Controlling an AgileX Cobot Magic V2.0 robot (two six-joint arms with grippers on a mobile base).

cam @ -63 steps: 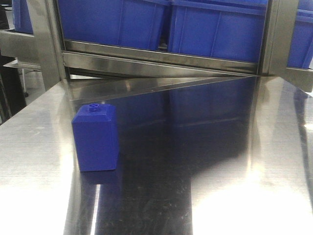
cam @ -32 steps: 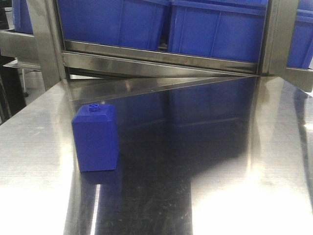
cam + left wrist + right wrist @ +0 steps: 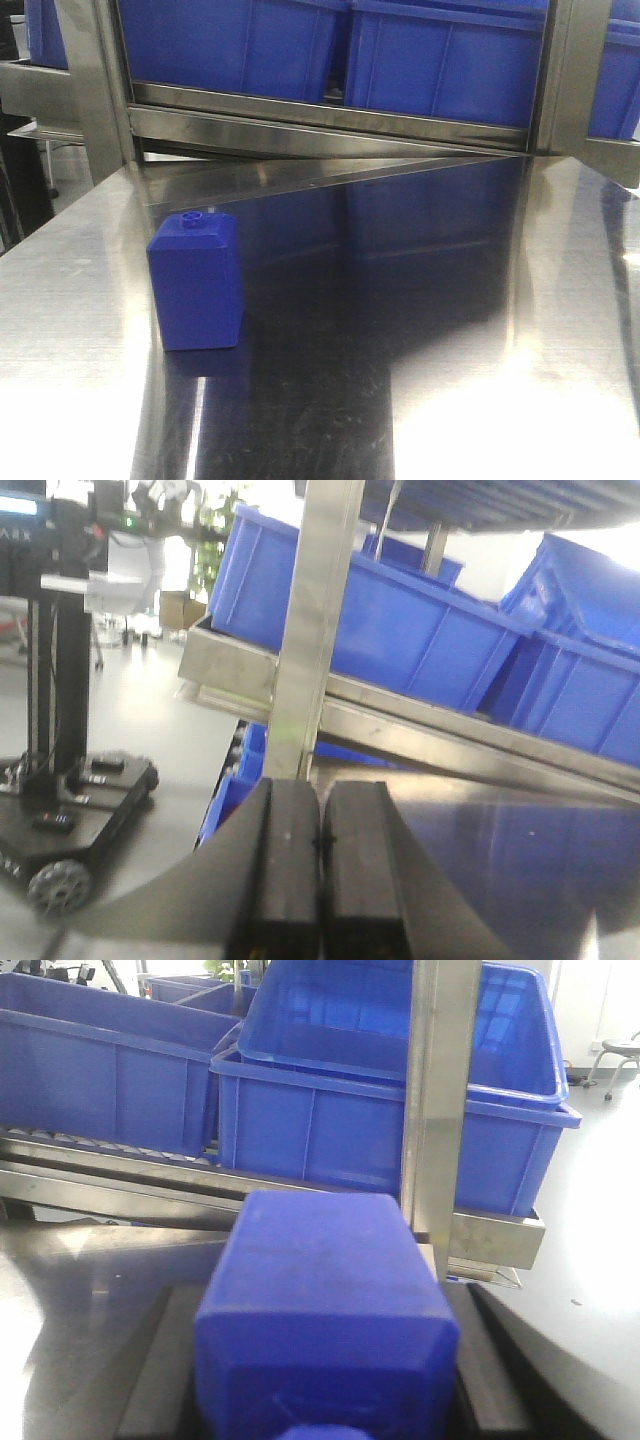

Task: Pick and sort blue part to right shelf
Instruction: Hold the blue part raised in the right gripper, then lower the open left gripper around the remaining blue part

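In the right wrist view the blue part (image 3: 325,1290) fills the foreground, its sloped shoulders and cap end toward the camera. My right gripper (image 3: 325,1305) is shut on it, with a black finger on each side of its body. Ahead stands the right shelf (image 3: 495,1238), a steel rack level with a flat front rail that carries large blue bins (image 3: 400,1080). My left gripper (image 3: 320,792) is shut, pads touching, with nothing between them. Neither gripper appears in the front view.
A shorter blue block with a tiny round knob (image 3: 195,285) stands upright on the steel table (image 3: 430,330) at the left. A steel upright post (image 3: 440,1100) rises just beyond the held part. Another post (image 3: 310,630) and blue bins (image 3: 390,620) face the left gripper.
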